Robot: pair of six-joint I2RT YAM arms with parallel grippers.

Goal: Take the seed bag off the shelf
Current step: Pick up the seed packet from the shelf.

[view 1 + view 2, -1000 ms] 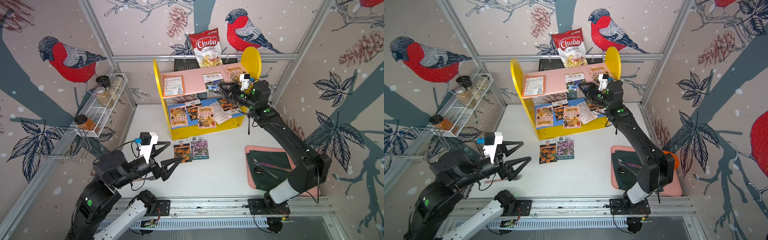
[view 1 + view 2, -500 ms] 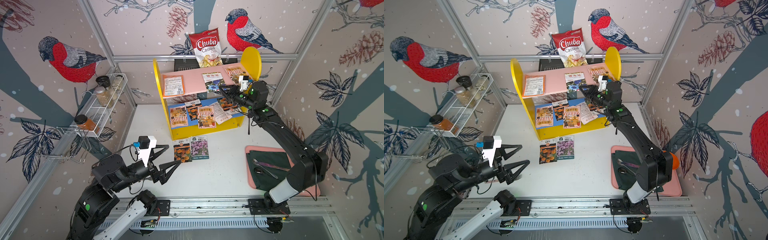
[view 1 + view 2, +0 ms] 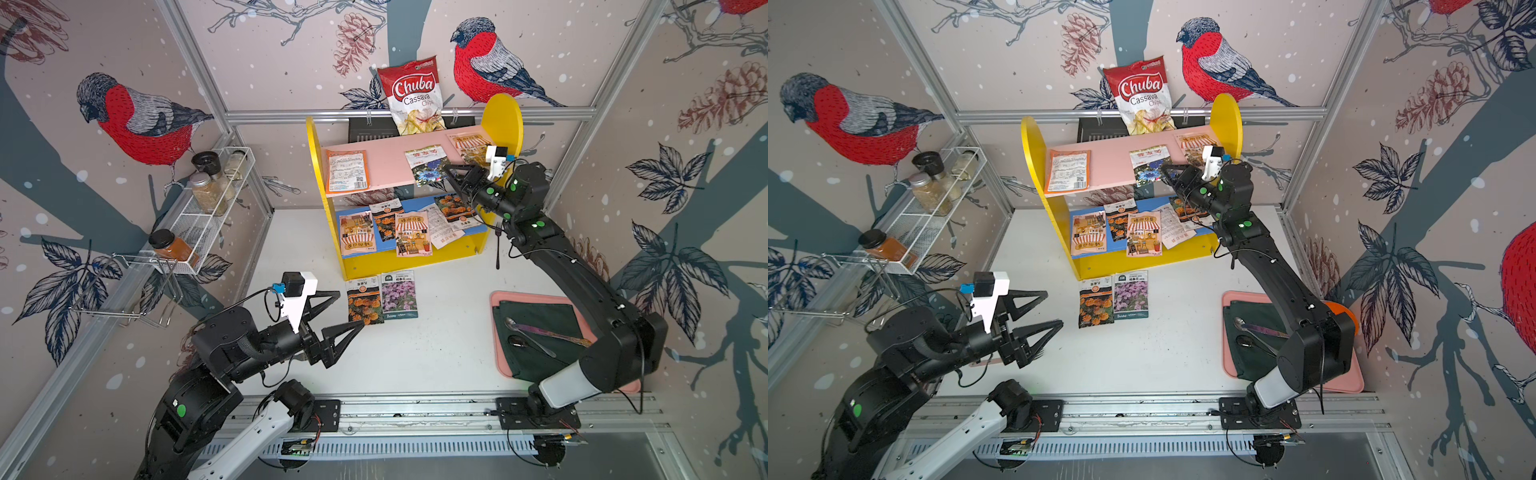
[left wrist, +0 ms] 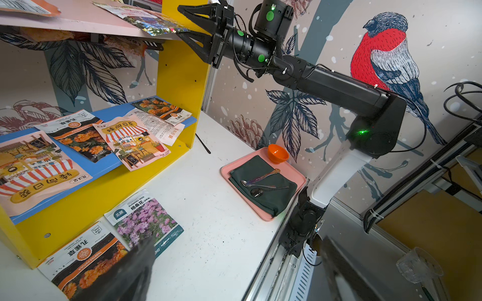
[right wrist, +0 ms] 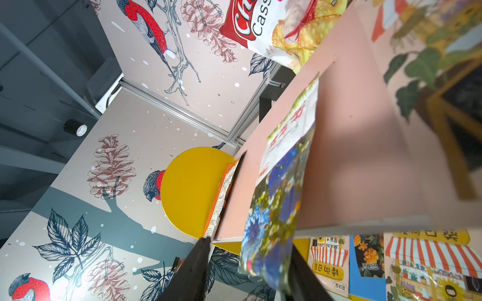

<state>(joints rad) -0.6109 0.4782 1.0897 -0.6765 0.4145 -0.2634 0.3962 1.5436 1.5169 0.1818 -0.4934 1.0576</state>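
The shelf (image 3: 503, 120) stands at the back with yellow sides, a pink upper board and a blue lower board. A blue-flowered seed bag (image 3: 428, 166) (image 3: 1150, 164) (image 5: 276, 203) lies on the pink board, its near end hanging over the front edge. My right gripper (image 3: 448, 174) (image 3: 1166, 174) (image 5: 249, 243) (image 4: 180, 22) is open at that edge. One finger is above the overhanging end and one below it, with a gap on the upper side. My left gripper (image 3: 351, 308) (image 3: 1054, 307) (image 4: 236, 238) hangs wide open and empty above the table.
Two seed bags (image 3: 382, 297) lie on the table before the shelf, and several more cover the blue board (image 3: 478, 208). Around it are a chips bag (image 3: 413, 97), a wire spice rack (image 3: 208, 208), a black fork (image 3: 497, 245), and a pink tray (image 3: 496, 316) with cloth and spoons.
My left gripper barely moved, staying near the bags on the table. My right gripper stayed at the pink board's front edge, its jaws narrowing and widening a little.
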